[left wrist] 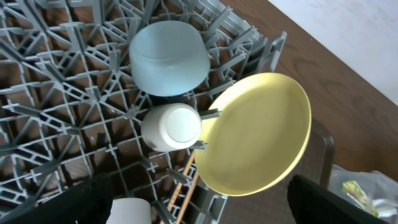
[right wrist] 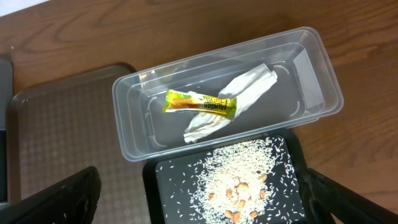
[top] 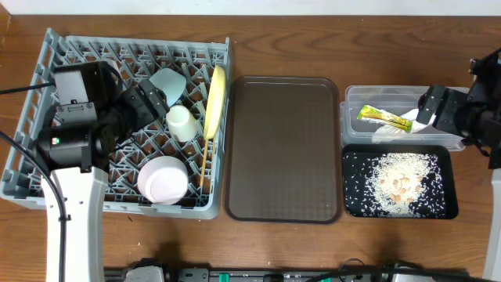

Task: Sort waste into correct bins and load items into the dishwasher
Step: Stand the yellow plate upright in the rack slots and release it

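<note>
Loading and sorting seemingly complete.
The round yellow plate stood on edge in the grey lattice plastic rack near the tabletop's left edge; left tool and right tool gaped empty; next, probably lifting straight clear.

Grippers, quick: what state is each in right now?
Left gripper: open, holding nothing, above the dish rack.
Right gripper: open, holding nothing, above the clear tub and black tray.
</note>
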